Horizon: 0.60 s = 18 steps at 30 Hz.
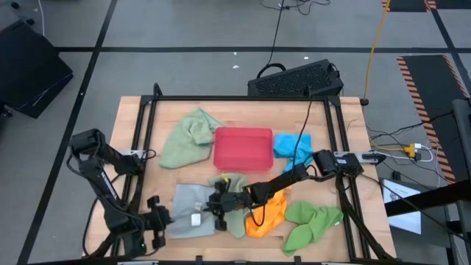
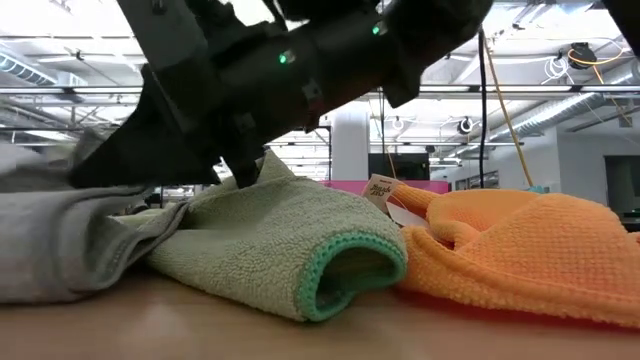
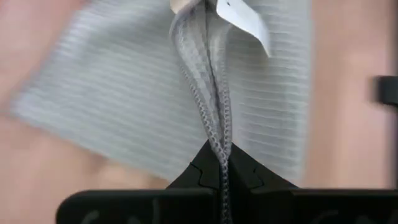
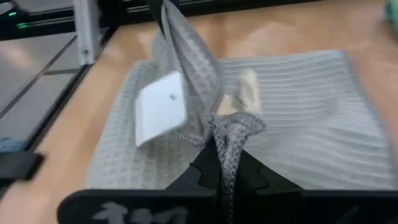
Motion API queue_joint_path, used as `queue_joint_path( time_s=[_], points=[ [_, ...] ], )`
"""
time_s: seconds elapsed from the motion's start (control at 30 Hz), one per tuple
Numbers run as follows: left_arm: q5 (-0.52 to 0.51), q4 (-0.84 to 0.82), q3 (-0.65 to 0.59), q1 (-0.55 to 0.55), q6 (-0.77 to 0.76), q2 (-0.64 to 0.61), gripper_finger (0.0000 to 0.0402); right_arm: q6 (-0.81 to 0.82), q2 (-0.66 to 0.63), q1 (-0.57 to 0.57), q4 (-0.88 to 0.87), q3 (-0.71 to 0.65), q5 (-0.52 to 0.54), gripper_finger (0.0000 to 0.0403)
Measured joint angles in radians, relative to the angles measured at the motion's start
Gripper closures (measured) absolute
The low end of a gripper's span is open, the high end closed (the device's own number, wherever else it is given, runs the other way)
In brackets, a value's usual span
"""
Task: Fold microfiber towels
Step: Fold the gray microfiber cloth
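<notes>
A grey towel lies near the table's front left, with a white tag on its raised edge. My left gripper is shut on that edge from the left. My right gripper is shut on it from the right. A sage green towel lies bunched under my right arm, touching the grey one. An orange towel lies crumpled beside it on the right. My left gripper pinches the grey towel's stitched edge between its two fingers, slanting down from the table's left side. The edge stands up from the fingers as a narrow ridge. The rest of the towel lies flat on the table below. My right gripper pinches the same stitched edge between its two fingers, close to the white tag, coming nearly level from the table's right. The held edge rises as a fold toward the other gripper. The towel's lower part rests spread on the table.
A red tray stands mid-table, with another sage green towel to its left and a bright blue towel to its right. A bright green towel lies at the front right. A black frame rail borders the table.
</notes>
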Motion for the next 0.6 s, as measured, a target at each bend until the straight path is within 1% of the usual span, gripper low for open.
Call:
queue_joint_path(
  time_s=[0.17,0.27,0.3,0.43,0.6],
  points=[
    [-0.006,-0.153,0.0,0.061,0.014,0.0,0.0398,-0.002,0.0,-0.028,-0.013,0.0,0.0,0.0401],
    [-0.028,-0.222,0.0,0.093,0.033,-0.001,0.0393,-0.009,0.0,-0.043,-0.023,0.0,0.033,0.0401],
    [-0.031,-0.227,-0.001,0.106,0.047,-0.001,0.0391,-0.017,0.0,-0.048,-0.026,0.0,0.048,0.0401],
    [-0.024,-0.224,-0.025,0.149,0.101,-0.001,0.0386,-0.029,0.0,-0.07,-0.048,0.0,0.052,0.0401],
    [0.015,-0.207,-0.075,0.19,0.105,-0.001,0.0395,-0.033,0.0,-0.085,-0.076,0.0,0.052,0.0401]
  ],
)
